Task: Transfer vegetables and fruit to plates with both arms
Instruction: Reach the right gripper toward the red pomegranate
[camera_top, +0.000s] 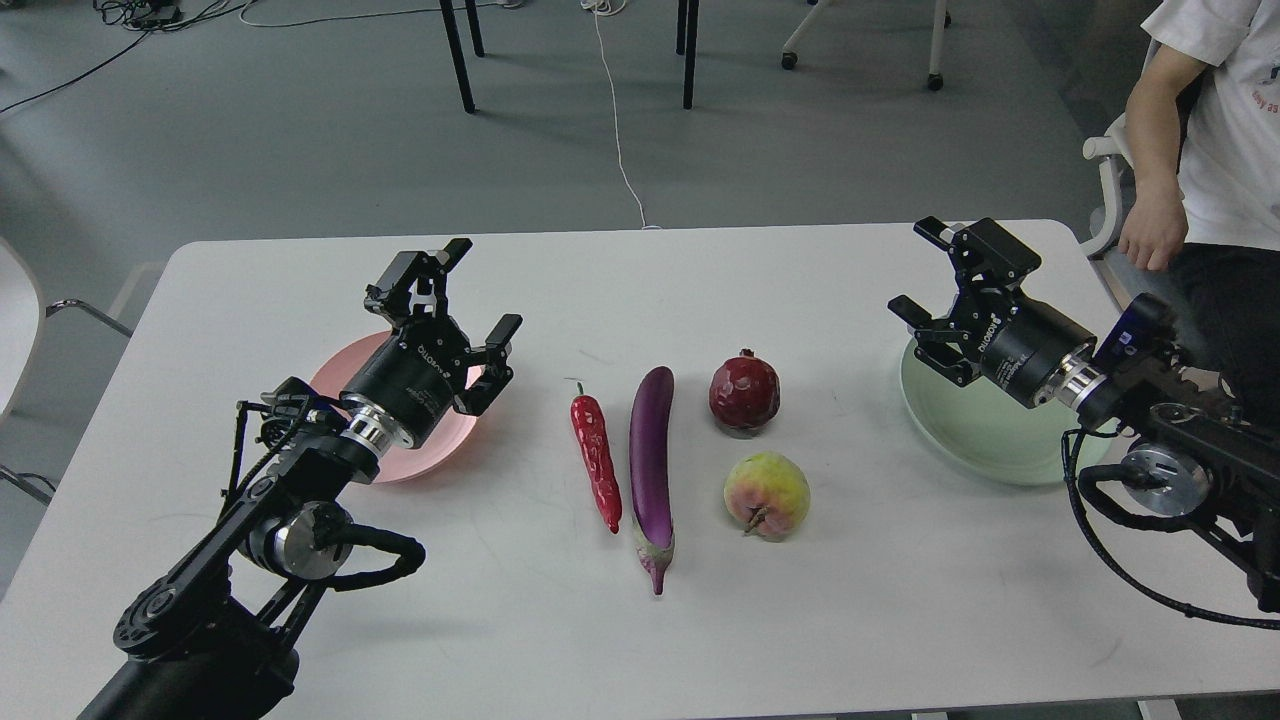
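Observation:
A wrinkled red chili pepper (596, 459) and a long purple eggplant (652, 463) lie side by side mid-table. To their right sit a dark red pomegranate (744, 391) and, nearer me, a yellow-green fruit (767, 495) with a pink blush. A salmon pink plate (340, 385) lies at the left, partly hidden by my left arm. A mint green plate (985, 430) lies at the right. My left gripper (480, 295) is open and empty above the pink plate's right side. My right gripper (915, 270) is open and empty above the green plate's far left edge.
The white table (620, 620) ends near the bottom of the view. A seated person (1215, 160) is at the table's far right corner. Chair and table legs (690, 55) and a white cable stand on the grey floor behind.

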